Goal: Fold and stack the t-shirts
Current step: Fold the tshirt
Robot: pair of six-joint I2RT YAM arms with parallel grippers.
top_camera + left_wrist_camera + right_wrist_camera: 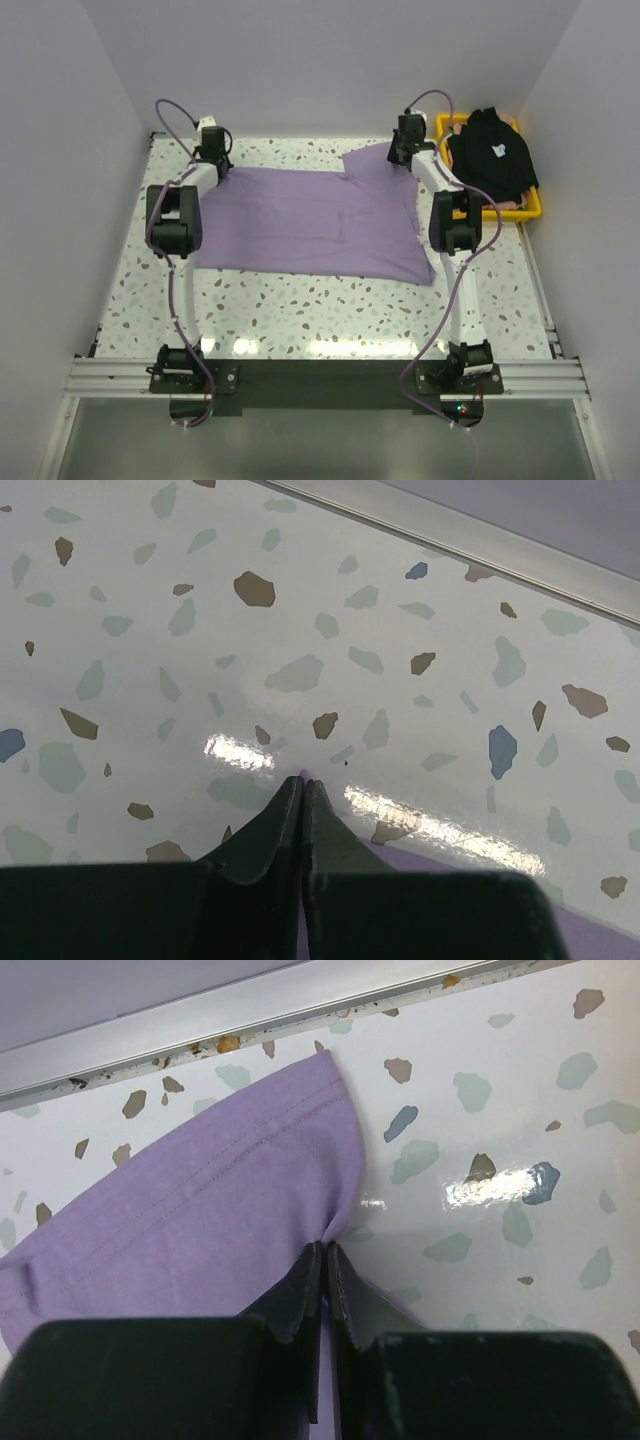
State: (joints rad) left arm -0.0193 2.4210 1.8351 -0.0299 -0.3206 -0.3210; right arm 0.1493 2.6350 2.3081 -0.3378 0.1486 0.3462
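Note:
A lavender t-shirt lies spread flat across the middle of the speckled table. My left gripper is at its far left corner. In the left wrist view the left gripper is shut, with a sliver of lavender cloth pinched at the tips. My right gripper sits on the far right sleeve. There the right gripper is shut on the puckered edge of the lavender t-shirt. A black t-shirt with a small white mark lies heaped at the far right.
The black t-shirt rests in a yellow basket by the right wall. A metal rail edges the table's far side just beyond both grippers. White walls close in the left, back and right.

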